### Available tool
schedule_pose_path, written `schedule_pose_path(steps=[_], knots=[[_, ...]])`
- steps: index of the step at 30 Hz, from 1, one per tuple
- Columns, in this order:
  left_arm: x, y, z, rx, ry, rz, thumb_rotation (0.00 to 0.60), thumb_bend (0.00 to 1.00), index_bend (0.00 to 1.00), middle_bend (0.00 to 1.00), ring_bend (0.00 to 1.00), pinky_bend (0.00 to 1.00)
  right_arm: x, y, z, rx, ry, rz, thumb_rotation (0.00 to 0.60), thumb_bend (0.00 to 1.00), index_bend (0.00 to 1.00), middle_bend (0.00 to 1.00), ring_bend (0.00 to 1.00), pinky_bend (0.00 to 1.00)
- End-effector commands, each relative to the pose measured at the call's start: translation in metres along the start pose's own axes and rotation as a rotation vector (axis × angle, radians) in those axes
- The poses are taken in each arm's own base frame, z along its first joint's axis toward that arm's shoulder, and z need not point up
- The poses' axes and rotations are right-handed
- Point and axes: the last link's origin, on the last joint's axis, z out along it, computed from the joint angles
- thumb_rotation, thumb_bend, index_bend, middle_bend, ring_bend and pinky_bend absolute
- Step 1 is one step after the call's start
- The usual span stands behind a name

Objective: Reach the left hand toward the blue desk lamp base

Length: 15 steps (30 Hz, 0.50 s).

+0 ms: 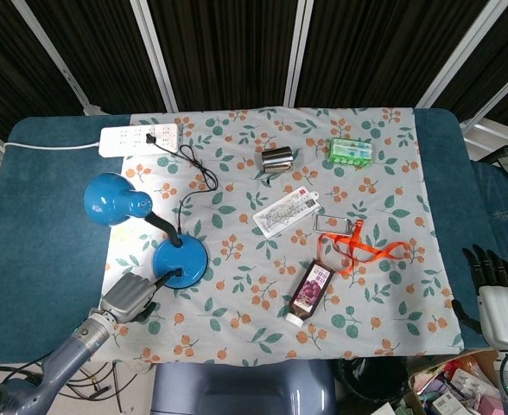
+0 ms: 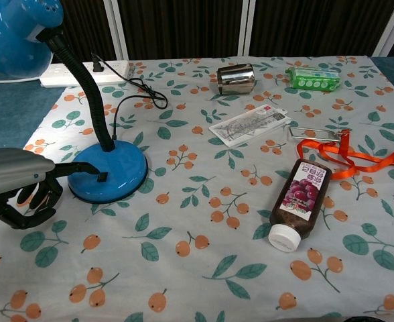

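Observation:
The blue desk lamp stands at the cloth's left side, with its round base (image 1: 183,258) (image 2: 113,173) under a black gooseneck and the blue shade (image 1: 111,200) (image 2: 15,29). My left hand (image 1: 130,298) (image 2: 19,185) lies just left of the base. One finger (image 2: 76,168) stretches out onto the base's rim beside the black switch, while the others are curled under, holding nothing. My right hand (image 1: 492,267) hangs off the table's right edge with its dark fingers spread and nothing in them.
A white power strip (image 1: 140,137) with the lamp's black cord lies at the back left. A metal cup (image 1: 277,160), a green pack (image 1: 351,151), a flat packet (image 1: 287,212), an orange ribbon (image 1: 368,251) and a purple bottle (image 1: 311,291) lie across the floral cloth.

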Motion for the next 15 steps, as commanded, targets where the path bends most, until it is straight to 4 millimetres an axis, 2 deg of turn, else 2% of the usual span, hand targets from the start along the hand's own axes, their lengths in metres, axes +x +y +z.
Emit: schedule_pose_path(steps=[1,15], knots=[[0.0001,0.0006,0.0004,-0.002,0.0,0.001,0.6,0.51,0.0,0.64,0.54,0.56,0.0,-0.0001,-0.0001,0.001,0.0,0.0,0.6,0.21,0.0,0.02,0.04,0.09],[-0.0033,0.0007,0.0067,0.0,-0.016,0.005,0.6,0.51,0.0,0.64,0.54,0.56,0.0,0.0004,0.0003,-0.003,-0.001,0.002,0.6,0.21,0.0,0.02,0.04,0.09]])
